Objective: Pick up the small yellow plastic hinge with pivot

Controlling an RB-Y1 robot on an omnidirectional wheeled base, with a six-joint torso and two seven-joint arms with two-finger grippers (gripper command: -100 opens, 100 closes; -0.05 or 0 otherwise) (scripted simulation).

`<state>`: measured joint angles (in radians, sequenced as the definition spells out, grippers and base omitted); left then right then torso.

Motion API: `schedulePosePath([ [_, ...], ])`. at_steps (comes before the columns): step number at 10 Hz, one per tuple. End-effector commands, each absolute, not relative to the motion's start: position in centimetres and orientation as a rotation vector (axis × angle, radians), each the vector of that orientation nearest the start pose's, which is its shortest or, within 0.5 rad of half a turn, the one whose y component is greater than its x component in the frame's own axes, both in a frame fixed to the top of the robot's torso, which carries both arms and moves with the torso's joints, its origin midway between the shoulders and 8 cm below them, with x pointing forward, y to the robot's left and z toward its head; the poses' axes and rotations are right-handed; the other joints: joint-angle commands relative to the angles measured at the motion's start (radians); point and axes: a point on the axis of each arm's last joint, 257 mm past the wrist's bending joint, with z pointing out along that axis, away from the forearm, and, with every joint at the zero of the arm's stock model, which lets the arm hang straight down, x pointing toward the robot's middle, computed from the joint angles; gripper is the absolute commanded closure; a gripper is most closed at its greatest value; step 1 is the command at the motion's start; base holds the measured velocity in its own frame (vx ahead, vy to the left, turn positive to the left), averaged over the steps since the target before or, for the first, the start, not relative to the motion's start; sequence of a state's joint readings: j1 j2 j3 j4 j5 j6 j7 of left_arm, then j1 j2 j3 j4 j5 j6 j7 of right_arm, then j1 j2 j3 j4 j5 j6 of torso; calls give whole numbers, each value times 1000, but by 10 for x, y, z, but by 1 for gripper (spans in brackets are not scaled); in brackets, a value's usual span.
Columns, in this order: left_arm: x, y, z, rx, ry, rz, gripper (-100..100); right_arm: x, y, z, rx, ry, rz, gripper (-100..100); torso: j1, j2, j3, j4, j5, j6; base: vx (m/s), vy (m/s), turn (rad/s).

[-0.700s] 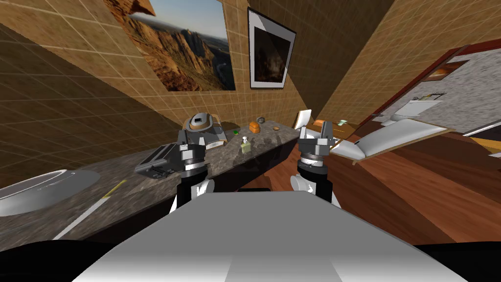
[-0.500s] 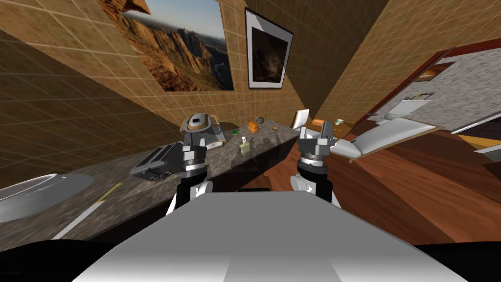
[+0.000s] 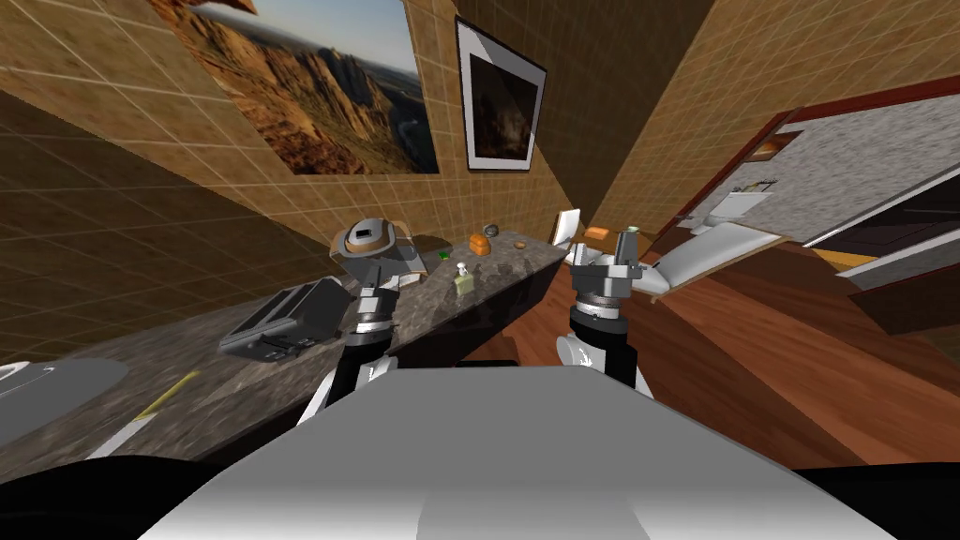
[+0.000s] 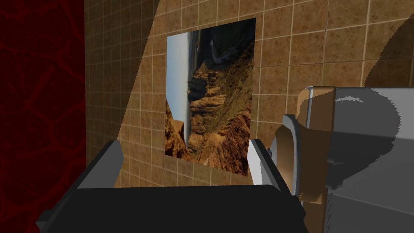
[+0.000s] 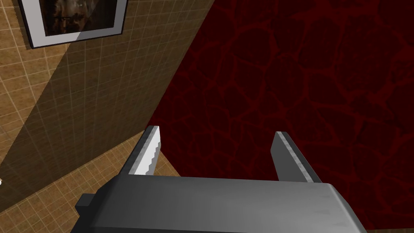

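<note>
Both left gripper point(image 4: 184, 147) and right gripper point(image 5: 217, 133) (spread wide) hover near the counter point(image 3: 281, 366).

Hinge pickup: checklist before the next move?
1. Left gripper open, empty: ok.
2. Right gripper open, empty: ok.
3. Target confirmed: cannot tell; a thin yellow strip on the counter, left of the toaster, may be it.
4. A gripper aimed at it: not ok; the left points at a wall, the right mostly at the ceiling.
5. Left gripper clearance: not ok; an appliance stands close beside one finger.
</note>
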<state>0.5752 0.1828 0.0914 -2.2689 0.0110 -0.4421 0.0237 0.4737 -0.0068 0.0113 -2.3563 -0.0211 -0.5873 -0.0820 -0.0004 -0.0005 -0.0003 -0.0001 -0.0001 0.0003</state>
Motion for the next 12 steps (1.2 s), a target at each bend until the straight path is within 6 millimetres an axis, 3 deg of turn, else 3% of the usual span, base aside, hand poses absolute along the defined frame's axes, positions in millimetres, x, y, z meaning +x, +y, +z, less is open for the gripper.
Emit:
schedulePosePath([
  [1, 348, 306, -18, -636, 875, -1192, -100, 311, -268, 80, 539, 455, 1454, 0, 0, 0, 0, 0, 0, 0, 11, -9, -65],
  [4, 351, 316, -48, -661, 987, -1190, -100, 311, -268, 80, 539, 455, 1454, 0, 0, 0, 0, 0, 0, 0, 13, -14, -128],
  [5, 351, 315, -48, -653, 998, -1194, -100, 311, -268, 80, 539, 455, 1454, 0, 0, 0, 0, 0, 0, 0, 13, -9, -66],
  [6, 351, 322, -65, -673, 1052, -1187, -100, 311, -268, 80, 539, 455, 1454, 0, 0, 0, 0, 0, 0, -1, 15, -21, -158],
  [7, 351, 321, -64, -666, 1064, -1194, -100, 311, -268, 80, 539, 455, 1454, 0, 0, -1, 0, 0, 0, 0, 14, -13, -81],
  [8, 350, 329, -82, -689, 1120, -1181, -100, 311, -268, 80, 539, 455, 1454, 0, 0, 0, 0, 0, 0, -1, 19, -20, -157],
  [9, 351, 328, -81, -683, 1133, -1192, -100, 311, -268, 80, 539, 455, 1454, 0, -1, -1, 0, 0, 0, 0, 14, -15, -98],
  [10, 348, 337, -99, -708, 1186, -1170, -100, 311, -268, 80, 539, 455, 1454, 0, 0, 0, 0, 0, 0, -1, 15, -17, -187],
  [11, 349, 336, -99, -704, 1204, -1188, -100, 311, -268, 80, 539, 455, 1454, 0, 0, 0, 0, 0, 0, 0, 14, -13, -90],
  [12, 346, 347, -117, -730, 1256, -1160, -100, 311, -268, 80, 539, 455, 1454, 0, 0, 0, 0, 0, 0, -1, 15, -21, -192],
])
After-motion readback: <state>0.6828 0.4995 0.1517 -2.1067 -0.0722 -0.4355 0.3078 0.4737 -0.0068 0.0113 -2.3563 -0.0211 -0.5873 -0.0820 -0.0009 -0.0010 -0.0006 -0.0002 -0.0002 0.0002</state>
